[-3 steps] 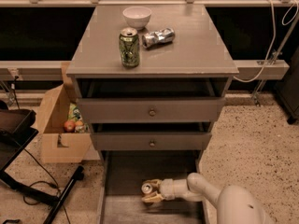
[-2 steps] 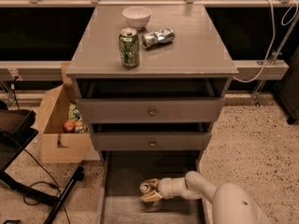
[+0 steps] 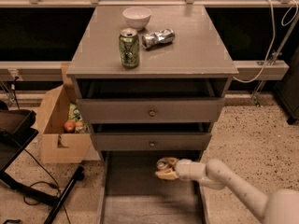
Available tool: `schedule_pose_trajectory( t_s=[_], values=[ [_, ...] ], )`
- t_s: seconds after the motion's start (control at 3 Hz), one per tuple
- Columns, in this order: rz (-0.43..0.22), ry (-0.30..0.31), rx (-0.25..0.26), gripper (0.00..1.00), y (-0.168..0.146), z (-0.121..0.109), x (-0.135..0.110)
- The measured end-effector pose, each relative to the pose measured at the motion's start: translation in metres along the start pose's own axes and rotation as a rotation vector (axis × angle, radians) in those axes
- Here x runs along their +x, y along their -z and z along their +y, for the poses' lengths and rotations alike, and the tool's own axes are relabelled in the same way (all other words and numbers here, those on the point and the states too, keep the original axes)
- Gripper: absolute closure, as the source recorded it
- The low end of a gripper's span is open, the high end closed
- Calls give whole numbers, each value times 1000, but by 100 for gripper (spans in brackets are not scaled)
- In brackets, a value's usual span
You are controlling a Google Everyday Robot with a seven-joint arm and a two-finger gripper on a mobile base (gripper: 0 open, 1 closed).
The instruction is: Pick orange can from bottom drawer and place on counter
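The orange can [image 3: 162,164] shows only its silver top and a bit of its copper side, inside the open bottom drawer [image 3: 133,192] near the back. My gripper [image 3: 166,168] reaches in from the right on a pale arm. Its fingers [image 3: 164,174] are closed around the can and hold it well above the drawer floor, below the middle drawer's front. The counter [image 3: 191,50] is the flat top of the cabinet above.
A green patterned can [image 3: 129,48], a crushed silver can [image 3: 158,37] and a white bowl [image 3: 137,17] stand on the counter's left and back. The two upper drawers are slightly open. A cardboard box [image 3: 56,129] and a black stand [image 3: 21,134] sit to the cabinet's left.
My gripper and the orange can have moved together up and to the right, towards the back of the bottom drawer. Nothing on the counter has moved.
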State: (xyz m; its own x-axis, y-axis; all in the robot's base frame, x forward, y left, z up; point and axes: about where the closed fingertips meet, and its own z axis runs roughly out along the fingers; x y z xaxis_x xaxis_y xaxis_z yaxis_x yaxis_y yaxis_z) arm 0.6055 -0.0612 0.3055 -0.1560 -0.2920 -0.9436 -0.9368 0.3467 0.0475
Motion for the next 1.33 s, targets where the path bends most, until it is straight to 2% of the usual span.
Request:
schedule_pose_trajectory(
  t_s=[0.33, 0.67, 1.0, 1.33],
  values=[
    [-9, -70, 144, 100, 95, -10, -62],
    [-40, -139, 283, 100, 226, 12, -146],
    [-79, -136, 397, 100, 303, 1, -208],
    [-131, -124, 527, 100, 358, -40, -314]
  ],
)
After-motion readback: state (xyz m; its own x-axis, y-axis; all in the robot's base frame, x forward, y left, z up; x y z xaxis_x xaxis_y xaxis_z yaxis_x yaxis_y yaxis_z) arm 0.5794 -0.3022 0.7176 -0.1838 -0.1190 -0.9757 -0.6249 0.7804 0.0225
